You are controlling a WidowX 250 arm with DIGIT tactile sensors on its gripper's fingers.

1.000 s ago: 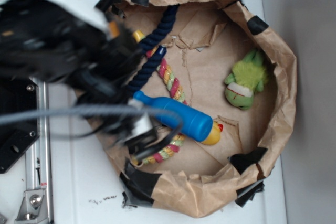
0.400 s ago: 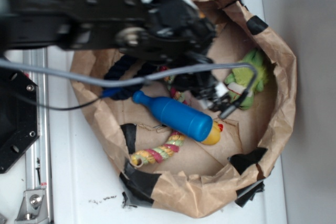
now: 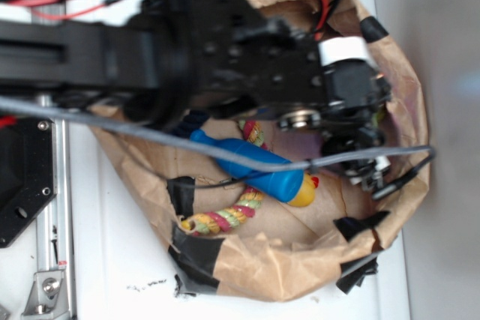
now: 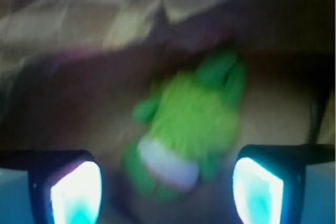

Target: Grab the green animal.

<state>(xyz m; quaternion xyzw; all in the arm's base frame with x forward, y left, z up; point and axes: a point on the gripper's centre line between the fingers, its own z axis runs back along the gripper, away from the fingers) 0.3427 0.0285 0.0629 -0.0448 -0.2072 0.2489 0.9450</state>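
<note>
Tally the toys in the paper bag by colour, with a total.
Green: 1, the green animal, seen in the wrist view between the open fingers.
Blue: 2, the blue bottle toy and the navy-blue rope.
Multicoloured: 1, the braided rope.
Total: 4 toys in the paper bag.

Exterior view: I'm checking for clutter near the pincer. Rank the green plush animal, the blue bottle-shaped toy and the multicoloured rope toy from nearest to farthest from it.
1. Green plush animal: hidden under the arm in the exterior view; the wrist view shows it between the open pincer fingers.
2. Blue bottle-shaped toy: to the pincer's left in the picture.
3. Multicoloured rope toy: farther left, near the paper bag's lower wall.
</note>
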